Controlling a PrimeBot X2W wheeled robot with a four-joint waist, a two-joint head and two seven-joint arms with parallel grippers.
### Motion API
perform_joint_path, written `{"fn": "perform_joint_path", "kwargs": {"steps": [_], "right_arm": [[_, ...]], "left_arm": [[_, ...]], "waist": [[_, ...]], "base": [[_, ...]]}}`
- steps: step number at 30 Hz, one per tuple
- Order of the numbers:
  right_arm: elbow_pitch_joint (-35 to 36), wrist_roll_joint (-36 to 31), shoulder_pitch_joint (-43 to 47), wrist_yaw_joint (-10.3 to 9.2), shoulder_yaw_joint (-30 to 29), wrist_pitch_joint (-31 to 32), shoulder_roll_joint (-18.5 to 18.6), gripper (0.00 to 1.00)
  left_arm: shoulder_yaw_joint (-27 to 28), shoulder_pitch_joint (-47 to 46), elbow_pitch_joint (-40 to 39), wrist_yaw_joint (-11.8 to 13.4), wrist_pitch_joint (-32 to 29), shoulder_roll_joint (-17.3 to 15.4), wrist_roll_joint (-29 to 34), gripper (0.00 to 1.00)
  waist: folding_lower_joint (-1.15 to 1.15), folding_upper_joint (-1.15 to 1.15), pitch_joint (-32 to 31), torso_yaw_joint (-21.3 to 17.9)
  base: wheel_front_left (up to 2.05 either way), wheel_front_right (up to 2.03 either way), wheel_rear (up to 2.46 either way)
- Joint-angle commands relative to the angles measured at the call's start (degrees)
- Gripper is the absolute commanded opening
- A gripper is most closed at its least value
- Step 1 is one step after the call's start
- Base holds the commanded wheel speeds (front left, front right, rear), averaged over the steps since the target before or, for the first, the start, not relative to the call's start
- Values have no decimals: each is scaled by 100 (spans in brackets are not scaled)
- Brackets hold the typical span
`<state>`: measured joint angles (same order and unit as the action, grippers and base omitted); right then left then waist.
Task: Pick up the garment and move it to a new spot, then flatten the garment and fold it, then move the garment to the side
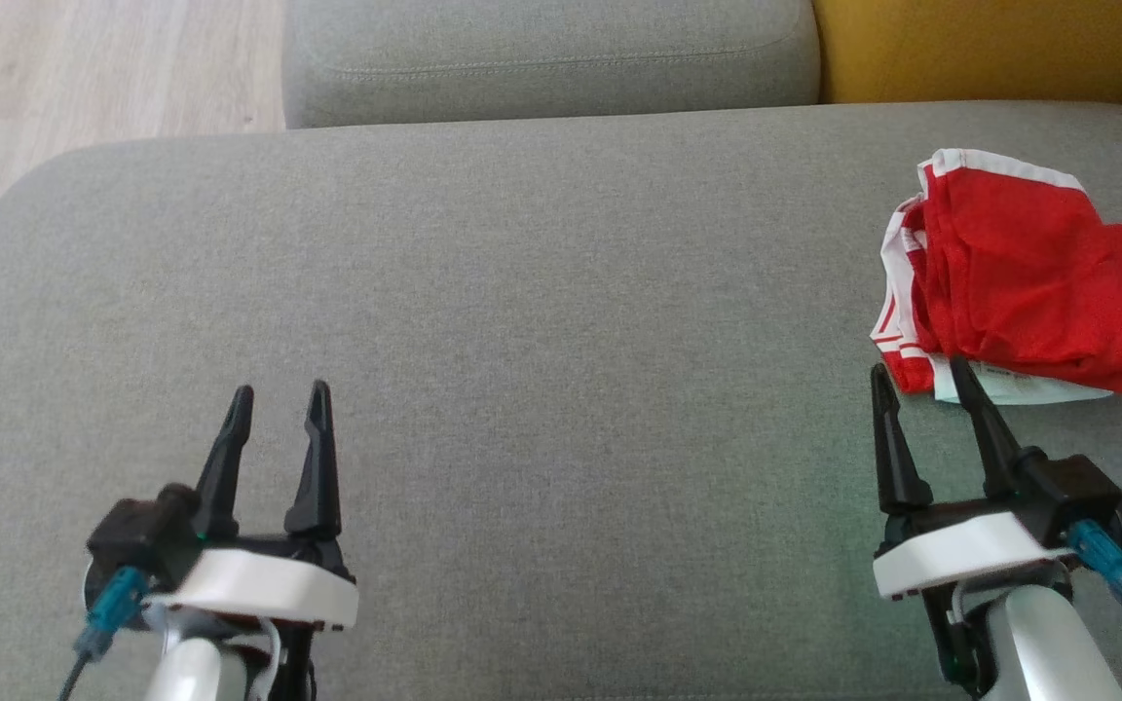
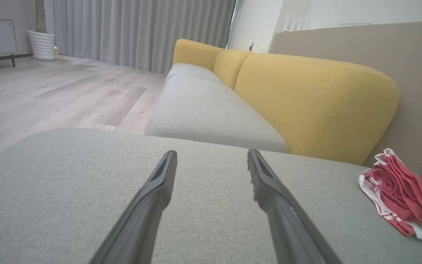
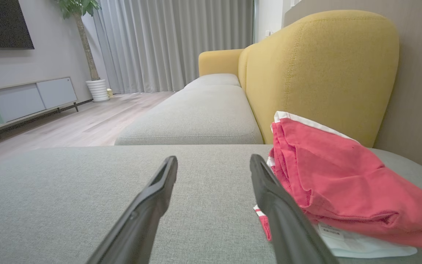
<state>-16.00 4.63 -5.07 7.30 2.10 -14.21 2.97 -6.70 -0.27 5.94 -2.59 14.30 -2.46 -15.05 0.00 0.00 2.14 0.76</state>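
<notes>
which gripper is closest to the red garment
The right gripper: its fingertips sit at the red garment; the left gripper is far across the cushion.

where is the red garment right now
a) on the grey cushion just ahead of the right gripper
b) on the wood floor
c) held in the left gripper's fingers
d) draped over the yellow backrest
a: the red garment lies bunched on the grey cushion just beyond the right gripper, whose fingers are open and not gripping it.
</notes>
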Motion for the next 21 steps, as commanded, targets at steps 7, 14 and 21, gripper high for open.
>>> {"fn": "perform_joint_path", "kwargs": {"steps": [7,14,21], "right_arm": [[356,-1,-86,19,203,-77,-9,100],[373,13,-67,19,234,-78,-9,100],[303,78,-85,19,262,-78,-9,100]], "left_arm": [[186,-123,-118,145,70,-42,40,100],[242,-115,-171,252,70,-42,87,100],[269,-89,-154,203,70,-42,54,100]], "waist": [[0,0,6,5],[0,0,-18,37],[0,0,-4,53]], "base": [[0,0,0],[0,0,0],[0,0,0]]}}
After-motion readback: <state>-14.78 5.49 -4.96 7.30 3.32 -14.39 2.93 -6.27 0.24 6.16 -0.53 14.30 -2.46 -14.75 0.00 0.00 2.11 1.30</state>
